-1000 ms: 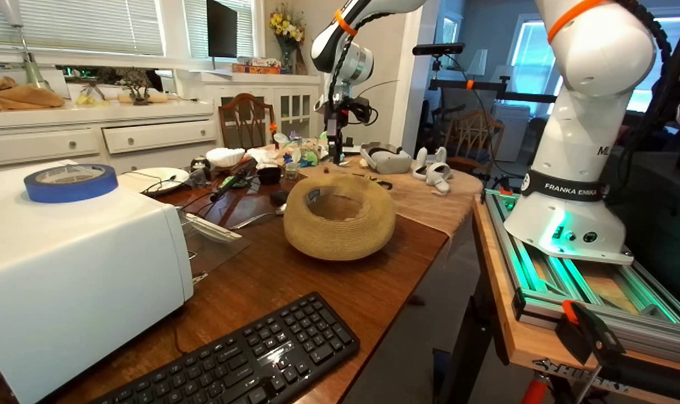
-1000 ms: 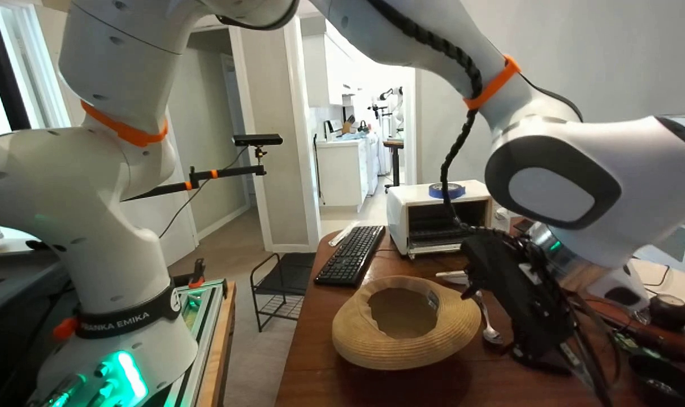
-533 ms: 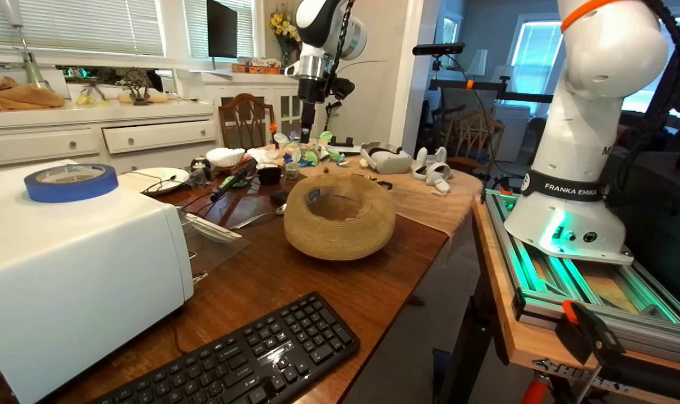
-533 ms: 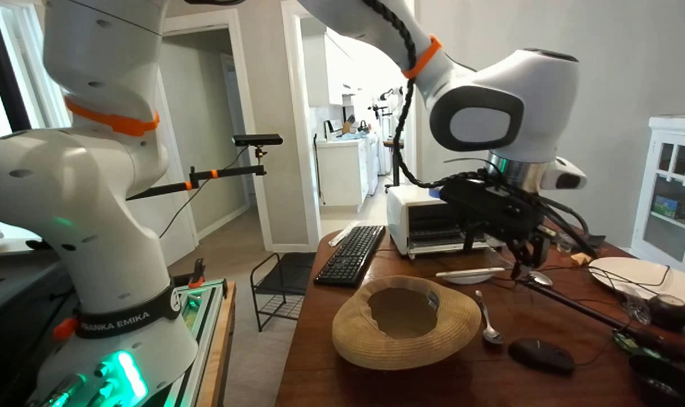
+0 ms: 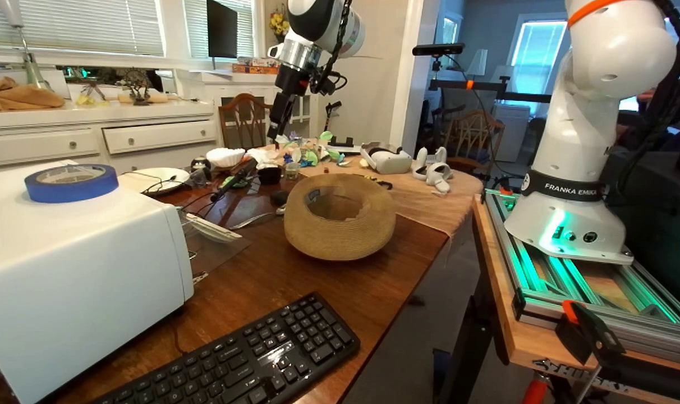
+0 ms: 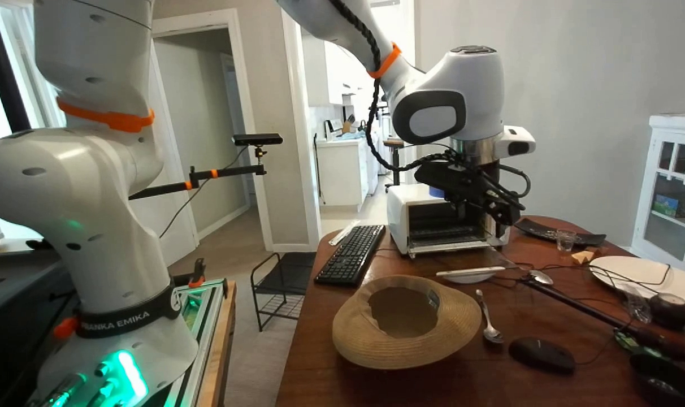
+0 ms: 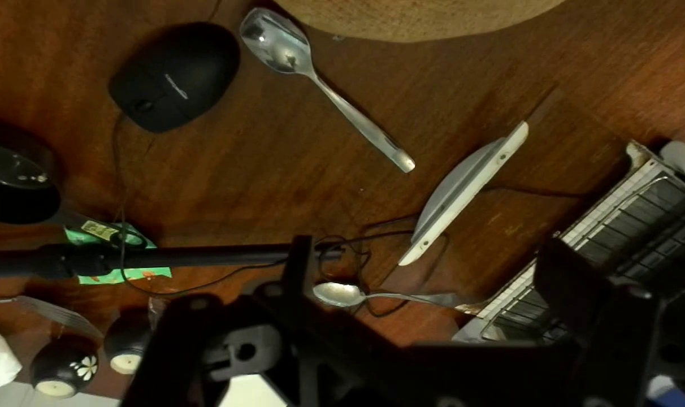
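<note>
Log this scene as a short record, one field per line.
Gripper: open, holding nothing, raised above the wooden table
Seen between its jaws in the wrist view: spoon
Hat: straw, on the table, opening facing up
Beside hat: second spoon, with a black mouse near it
Toaster oven: white, blue tape roll on top
Keyboard: black, on the table

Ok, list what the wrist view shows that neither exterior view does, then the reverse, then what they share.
Only the wrist view makes out the scroll wheel on the black computer mouse. Only the exterior views show the computer keyboard, in both, and the VR headset. They share that mouse, the gripper, the toaster oven and the straw hat, of which the wrist view catches only part of the brim.
</note>
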### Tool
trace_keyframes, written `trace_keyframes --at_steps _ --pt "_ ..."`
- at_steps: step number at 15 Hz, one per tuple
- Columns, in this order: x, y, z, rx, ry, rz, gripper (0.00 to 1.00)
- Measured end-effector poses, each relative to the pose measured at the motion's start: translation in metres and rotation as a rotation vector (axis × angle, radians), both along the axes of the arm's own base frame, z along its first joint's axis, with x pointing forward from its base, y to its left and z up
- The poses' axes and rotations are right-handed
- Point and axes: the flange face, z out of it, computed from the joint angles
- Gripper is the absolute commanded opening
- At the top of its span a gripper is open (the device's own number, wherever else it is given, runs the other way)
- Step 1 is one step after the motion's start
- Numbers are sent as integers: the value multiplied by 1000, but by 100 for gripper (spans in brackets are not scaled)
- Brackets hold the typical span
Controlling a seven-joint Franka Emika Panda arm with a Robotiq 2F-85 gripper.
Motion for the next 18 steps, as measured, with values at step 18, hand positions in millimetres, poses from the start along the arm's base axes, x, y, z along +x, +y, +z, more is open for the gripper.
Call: trace_keyframes --at_steps 18 --pt "109 194 48 2 -161 259 100"
